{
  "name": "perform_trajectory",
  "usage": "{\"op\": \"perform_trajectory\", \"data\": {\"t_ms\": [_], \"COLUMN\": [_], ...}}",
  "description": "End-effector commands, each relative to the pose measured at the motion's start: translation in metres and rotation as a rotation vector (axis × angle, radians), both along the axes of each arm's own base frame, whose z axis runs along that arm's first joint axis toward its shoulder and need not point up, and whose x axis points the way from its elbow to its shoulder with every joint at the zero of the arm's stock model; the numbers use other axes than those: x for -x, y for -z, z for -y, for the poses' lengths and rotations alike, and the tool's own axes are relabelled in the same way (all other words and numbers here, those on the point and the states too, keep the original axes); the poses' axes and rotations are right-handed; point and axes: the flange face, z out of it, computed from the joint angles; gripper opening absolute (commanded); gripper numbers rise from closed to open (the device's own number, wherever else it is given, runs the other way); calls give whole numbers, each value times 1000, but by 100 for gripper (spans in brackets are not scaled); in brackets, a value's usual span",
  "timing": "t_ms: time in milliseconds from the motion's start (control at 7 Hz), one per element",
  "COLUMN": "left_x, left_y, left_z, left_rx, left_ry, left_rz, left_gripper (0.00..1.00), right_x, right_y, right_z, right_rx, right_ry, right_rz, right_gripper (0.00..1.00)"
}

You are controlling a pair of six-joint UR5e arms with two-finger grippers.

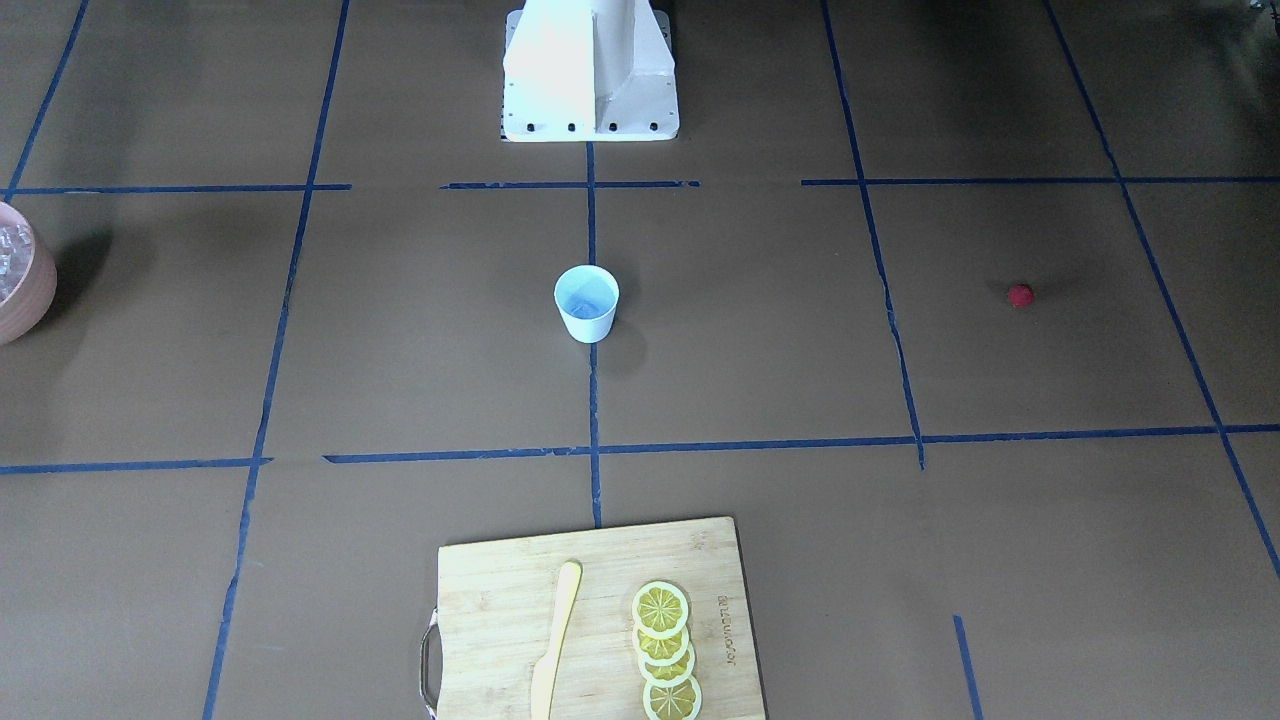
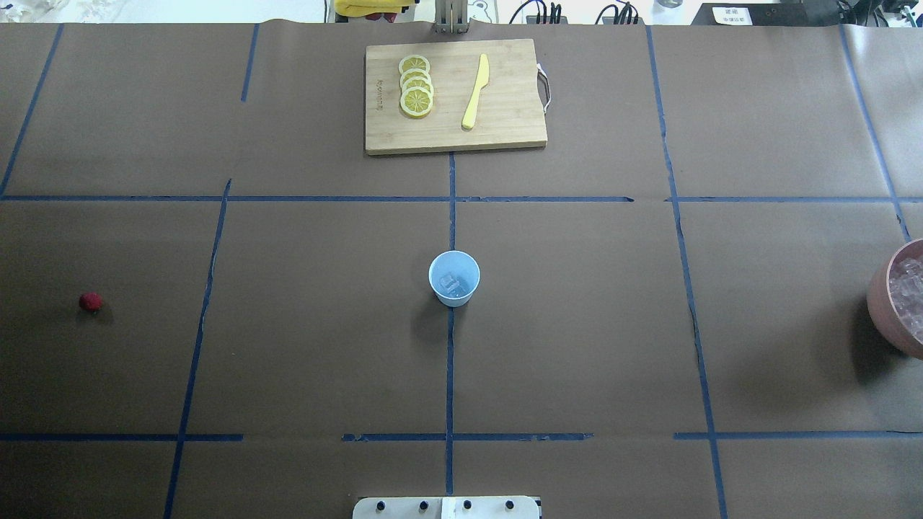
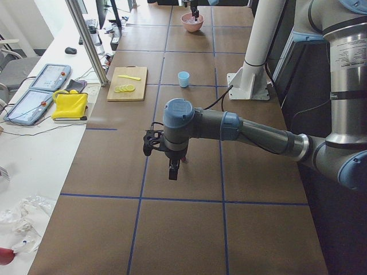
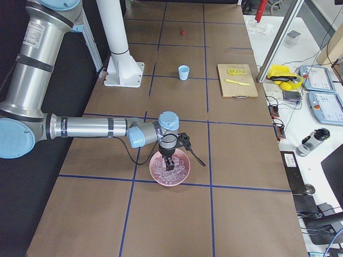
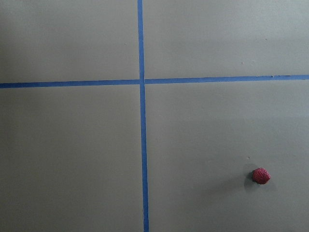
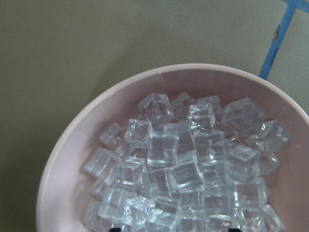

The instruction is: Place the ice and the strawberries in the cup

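From across the table, the cup [image 1: 587, 303] stands upright on the central blue tape line. The strawberry [image 1: 1020, 295] lies alone, well apart from it on the view's right. At the left edge is a pink bowl [image 1: 38, 292] with ice [image 1: 12, 255] in it. On the near side, a wooden cutting board [image 1: 500, 600] carries lemon slices [image 1: 664, 650] and a yellow knife [image 1: 556, 640]. No gripper shows here.

The overhead view gives the same layout mirrored, and at least one clear cube lies in the bottom of the cup. The rest of the ice is piled in the bowl at the right edge. No fingers are in sight.

From the left end of the table, the left gripper [image 3: 173, 171] hangs pointing down over bare table. A reddish speck that may be the berry lies just beside it. I cannot tell how far its fingers are spread. The right gripper [image 3: 195, 12] is small and far off, above the bowl.

From the right end, the right gripper reaches down into the bowl's mouth, right at the ice pile.

The left wrist camera shows the strawberry low and to the right on the brown surface. No fingers are in frame.

The right wrist camera looks straight into the heaped ice. Two dark fingertips [image 6: 116, 228] just show at the bottom edge, set wide apart with cubes between them. They look spread rather than closed, and no cube is visibly gripped.
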Motion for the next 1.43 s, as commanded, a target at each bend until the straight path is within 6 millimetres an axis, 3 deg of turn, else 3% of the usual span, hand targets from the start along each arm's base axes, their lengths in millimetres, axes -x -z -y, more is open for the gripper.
{"op": "perform_trajectory", "data": {"t_ms": [0,714,1286], "left_x": [0,0,0], "left_y": [2,3,3], "left_z": [-2,-4,-4], "left_rx": [-3,-5,-5], "left_ry": [0,0,0], "left_rz": [0,0,0], "left_gripper": [100,100,100], "right_x": [0,1,3], "right_y": [-1,-13,-11], "right_z": [-2,-4,-3], "right_rx": [9,37,37], "right_ry": [7,11,16], "right_rz": [8,9,17], "right_gripper": [76,69,63]}}
